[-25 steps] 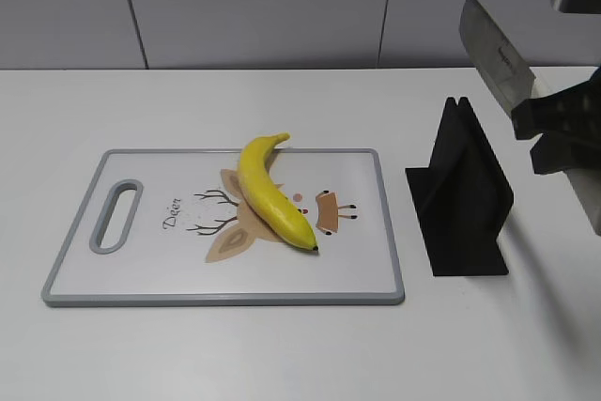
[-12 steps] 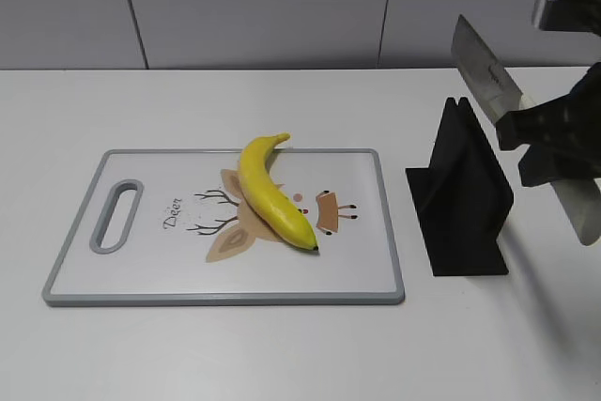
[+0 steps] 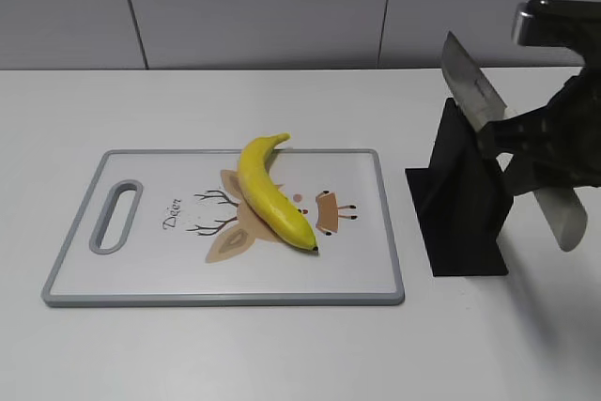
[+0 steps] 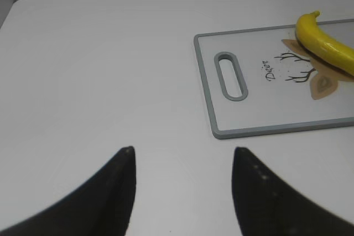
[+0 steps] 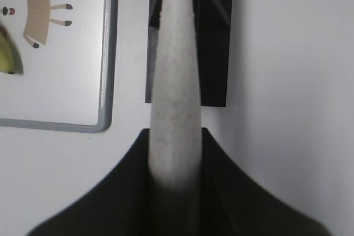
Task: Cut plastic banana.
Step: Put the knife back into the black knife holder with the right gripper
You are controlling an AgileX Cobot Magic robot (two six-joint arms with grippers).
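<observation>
— Yellow is what we spot first: the plastic banana (image 3: 272, 195) lies on the cutting board (image 3: 113, 274), slanting across the deer print, stem toward the back edge and dark tip toward the front right. Nothing is touching it.

— And our right arm?

— We see it at the right edge of the exterior view, raised off the counter (image 3: 282, 354) above the black knife stand (image 3: 460, 208). The right gripper (image 3: 521, 143) is clamped on the knife (image 3: 474, 91) at its pale handle, which sticks out down and to the right past the fingers. The blade tilts up and to the left, its tip above the stand's top edge, well apart from the banana.

— Does the wrist camera agree?

— Yes. In the right wrist view the pale handle runs straight up the middle between the two dark fingers, with the stand beyond it and a corner of the board at left.

— Our left arm?

— It is raised over bare counter, left of the board. The left gripper (image 4: 182, 161) has its fingers spread wide with nothing between them; the board's handle slot sits ahead and to the right.
</observation>
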